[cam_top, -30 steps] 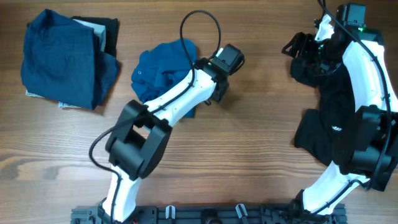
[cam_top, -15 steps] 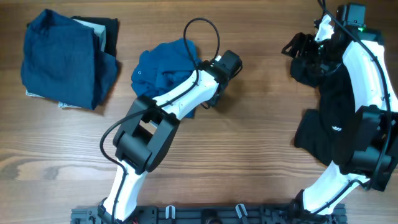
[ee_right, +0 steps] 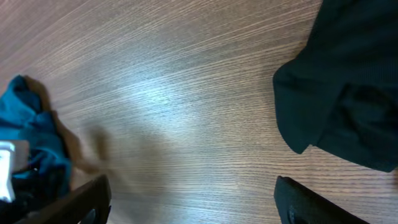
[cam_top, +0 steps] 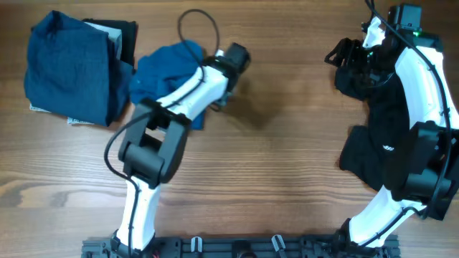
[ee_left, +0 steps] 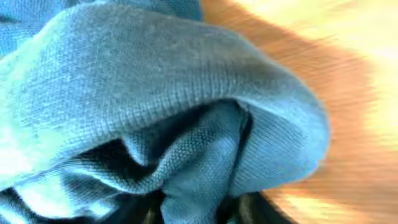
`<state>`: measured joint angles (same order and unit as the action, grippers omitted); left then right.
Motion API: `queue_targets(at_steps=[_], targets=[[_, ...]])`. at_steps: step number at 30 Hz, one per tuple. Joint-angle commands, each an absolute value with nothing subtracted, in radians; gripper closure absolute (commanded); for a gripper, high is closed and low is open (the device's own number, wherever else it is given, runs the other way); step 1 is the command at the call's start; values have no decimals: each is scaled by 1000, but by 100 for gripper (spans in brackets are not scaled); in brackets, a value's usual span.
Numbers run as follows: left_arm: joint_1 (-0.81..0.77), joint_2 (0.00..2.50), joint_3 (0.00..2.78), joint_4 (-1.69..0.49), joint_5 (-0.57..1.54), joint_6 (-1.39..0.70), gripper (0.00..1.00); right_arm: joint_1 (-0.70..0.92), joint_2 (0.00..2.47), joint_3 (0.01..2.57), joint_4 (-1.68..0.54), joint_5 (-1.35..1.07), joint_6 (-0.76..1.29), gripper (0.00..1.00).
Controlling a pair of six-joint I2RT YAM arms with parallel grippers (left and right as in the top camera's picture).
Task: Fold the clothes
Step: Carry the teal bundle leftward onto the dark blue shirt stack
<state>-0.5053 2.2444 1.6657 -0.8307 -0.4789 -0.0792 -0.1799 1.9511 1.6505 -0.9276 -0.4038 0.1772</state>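
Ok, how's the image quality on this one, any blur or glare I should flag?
Left wrist view: blue shirt fills the frame, soft at the edges, and the table behind is smeared and blown out. Right wrist view: sharp, with a pale sheen across the wood left of the black garment. Overhead view: crisp, evenly lit, soft shadows only.

White-shelled left arm (cam_top: 188,93) and right arm (cam_top: 424,75) with black joint housings, looping black cable (cam_top: 188,18), small green light (cam_top: 411,29).

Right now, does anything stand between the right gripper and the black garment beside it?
Nothing visible does. In the right wrist view, only bare wooden table lies between the open right gripper and the black garment.
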Motion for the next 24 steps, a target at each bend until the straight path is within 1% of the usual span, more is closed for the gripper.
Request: queue_targets(at_steps=[1, 3, 4, 7, 9, 12, 16, 17, 18, 20, 22, 23, 24], targets=[[-445, 2293, 1651, -826, -476, -113, 76, -186, 1926, 1671, -929, -420, 158, 15], [-434, 2293, 1651, -821, -434, -113, 81, -186, 1926, 1671, -929, -420, 157, 15], [-432, 2295, 1651, -818, -423, -113, 82, -186, 1926, 1670, -929, -420, 157, 15], [-432, 2309, 1651, -814, -416, -113, 80, -186, 1926, 1669, -929, -420, 157, 15], [-434, 2327, 1651, -815, -416, -113, 76, -186, 1926, 1669, -929, -419, 157, 15], [-434, 2363, 1651, -821, -416, -113, 66, -186, 1926, 1667, -929, -419, 157, 15], [-431, 2405, 1651, -814, -445, -113, 47, -186, 1926, 1667, -929, -411, 155, 15], [-429, 2415, 1651, -809, -451, -114, 46, -186, 1926, 1667, -929, -403, 153, 15], [-427, 2418, 1651, -805, -451, -114, 48, -186, 1926, 1666, -929, -398, 152, 15], [-420, 2428, 1650, -797, -450, -121, 56, -186, 1926, 1661, -930, -396, 149, 15], [-416, 2434, 1650, -795, -451, -121, 70, -186, 1927, 1660, -933, -393, 147, 15], [-414, 2434, 1650, -795, -451, -121, 75, -186, 1927, 1660, -933, -392, 143, 15], [-413, 2435, 1650, -796, -451, -121, 84, -186, 1927, 1660, -932, -392, 137, 15]])
